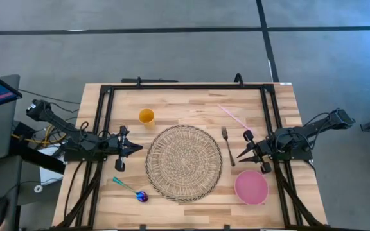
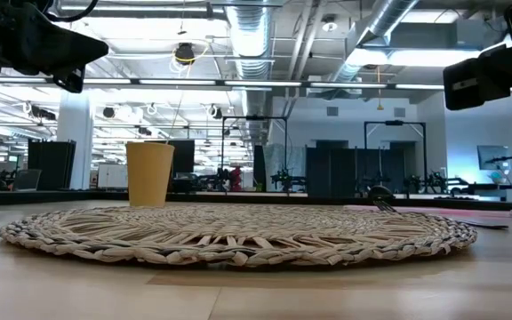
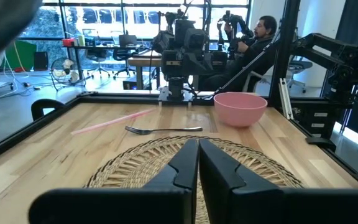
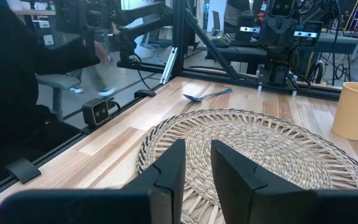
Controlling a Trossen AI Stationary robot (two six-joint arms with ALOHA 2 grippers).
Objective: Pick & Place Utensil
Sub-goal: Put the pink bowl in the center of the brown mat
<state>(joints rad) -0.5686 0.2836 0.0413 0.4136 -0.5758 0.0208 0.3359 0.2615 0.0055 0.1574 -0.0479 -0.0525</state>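
Three utensils lie flat on the wooden table. A dark metal fork (image 1: pixel 227 145) (image 3: pixel 163 130) is right of the round woven placemat (image 1: pixel 184 163). A spoon (image 1: pixel 130 189) (image 4: pixel 207 95) with a teal handle and an iridescent bowl is near the mat's near-left side. A thin pink stick (image 1: pixel 234 117) (image 3: pixel 110 122) is beyond the fork. My left gripper (image 1: pixel 140 149) (image 3: pixel 199 152) hovers at the mat's left rim, shut and empty. My right gripper (image 1: pixel 239 156) (image 4: pixel 198 155) hovers at the mat's right rim beside the fork, with a narrow gap between its fingers and nothing in it.
A yellow cup (image 1: pixel 146 116) (image 2: pixel 149 173) stands upright beyond the mat on the left. A pink bowl (image 1: pixel 251 187) (image 3: pixel 240 107) sits near the right gripper, toward the near edge. A black frame (image 1: pixel 101 128) runs along the table's sides. A person sits beyond the table in the left wrist view.
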